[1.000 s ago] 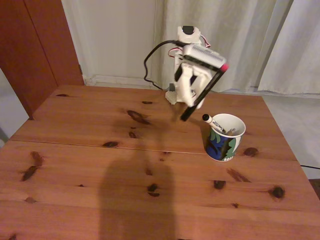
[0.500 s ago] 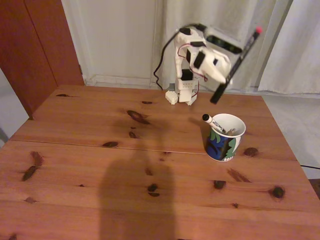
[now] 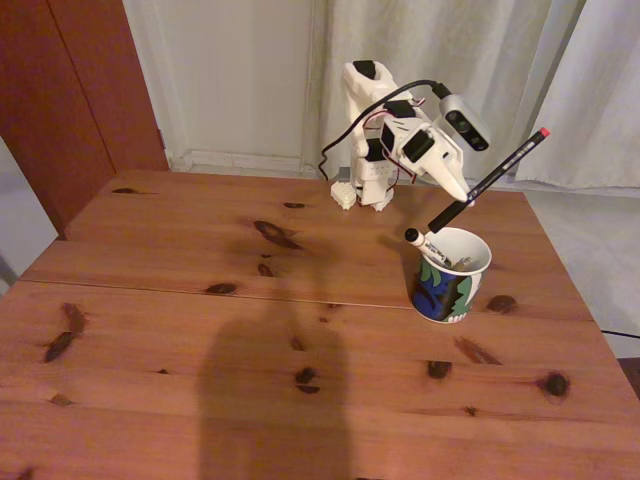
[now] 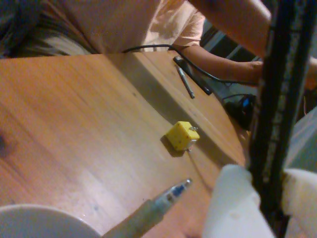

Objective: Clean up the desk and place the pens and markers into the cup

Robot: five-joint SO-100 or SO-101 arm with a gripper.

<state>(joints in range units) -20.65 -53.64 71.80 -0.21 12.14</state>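
The white fingers (image 3: 458,190) are pinched on a thin black pen (image 3: 489,181); in the wrist view the same fingers (image 4: 257,208) press the pen's dark shaft (image 4: 277,99) from both sides. The pen is slim and black with a small red tip at its upper end, and it slants above the cup (image 3: 450,275), red tip up and to the right in the fixed view, lower end just above the cup's rim. The cup is a squat mug with a white rim and inside and a blue, green and black pattern outside; no words can be read on it. A white marker (image 3: 428,246) with a black cap leans inside the cup, its capped end sticking out over the cup's left rim; dark print runs along its barrel but is too small to read. In the wrist view a pale pen with a bluish tip (image 4: 158,206) pokes up beside the cup's white rim (image 4: 39,218). The cup stands on the reddish-brown plank surface (image 3: 200,330) with dark knots, in front of the arm's base. Beyond the cup in the wrist view a small yellow block (image 4: 182,135) lies on the surface, and farther off a person's arm (image 4: 218,62) rests near a dark cable.
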